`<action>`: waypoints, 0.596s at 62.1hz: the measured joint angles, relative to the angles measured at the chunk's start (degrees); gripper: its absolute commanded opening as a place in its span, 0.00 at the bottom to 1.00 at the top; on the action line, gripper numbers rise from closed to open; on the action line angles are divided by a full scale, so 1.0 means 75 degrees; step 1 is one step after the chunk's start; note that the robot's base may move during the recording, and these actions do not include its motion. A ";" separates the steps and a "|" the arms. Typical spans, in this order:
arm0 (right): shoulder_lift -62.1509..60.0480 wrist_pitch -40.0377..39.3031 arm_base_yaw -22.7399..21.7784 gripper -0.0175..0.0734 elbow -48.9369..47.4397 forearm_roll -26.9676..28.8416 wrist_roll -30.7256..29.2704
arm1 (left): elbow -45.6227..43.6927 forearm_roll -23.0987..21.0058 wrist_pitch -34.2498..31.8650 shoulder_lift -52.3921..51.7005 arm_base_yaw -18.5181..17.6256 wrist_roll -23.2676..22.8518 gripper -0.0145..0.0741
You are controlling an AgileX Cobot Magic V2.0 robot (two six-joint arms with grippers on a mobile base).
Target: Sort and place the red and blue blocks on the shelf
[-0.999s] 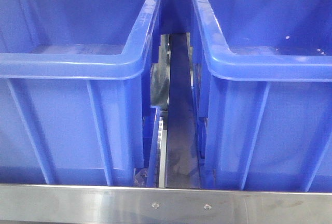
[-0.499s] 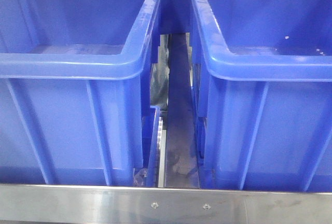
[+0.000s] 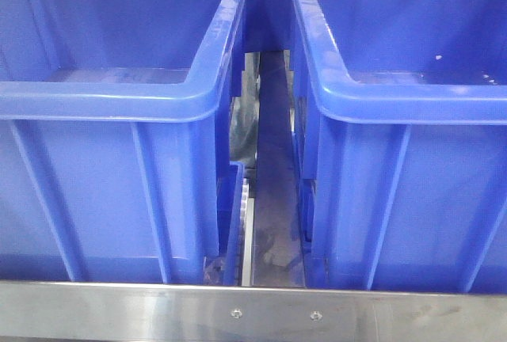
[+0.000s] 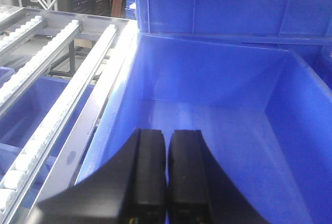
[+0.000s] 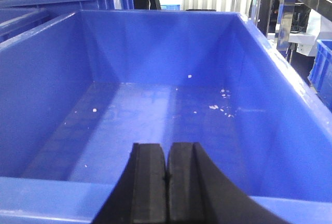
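No red or blue blocks show in any view. The shelf appears as a steel front rail with two screws in the front view, and as white roller tracks on the left of the left wrist view. My left gripper is shut with nothing between its fingers and hangs over the near-left corner of a large blue bin. My right gripper is also shut and holds nothing. It sits just above the near rim of another large blue bin, whose floor carries only white specks.
Two large blue bins stand side by side on the shelf behind the rail, a narrow gap between them. More blue bins are stacked behind in the left wrist view. Metal racking stands at the far right in the right wrist view.
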 measured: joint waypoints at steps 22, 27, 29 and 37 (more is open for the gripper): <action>0.0000 0.0000 0.0000 0.25 0.0000 0.0000 0.0019 | 0.0000 0.0000 0.0000 0.0000 0.0000 0.0000 0.30; 0.0000 0.0000 0.0000 0.25 0.0000 0.0000 0.0019 | 0.0000 0.0000 0.0000 0.0000 0.0000 0.0000 0.30; 0.0000 0.0000 0.0000 0.25 0.0000 0.0000 0.0019 | 0.0000 0.0000 0.0000 0.0000 0.0000 0.0000 0.30; 0.0000 0.0000 0.0000 0.25 0.0000 0.0000 0.0019 | 0.0000 0.0000 0.0000 0.0000 0.0000 0.0000 0.30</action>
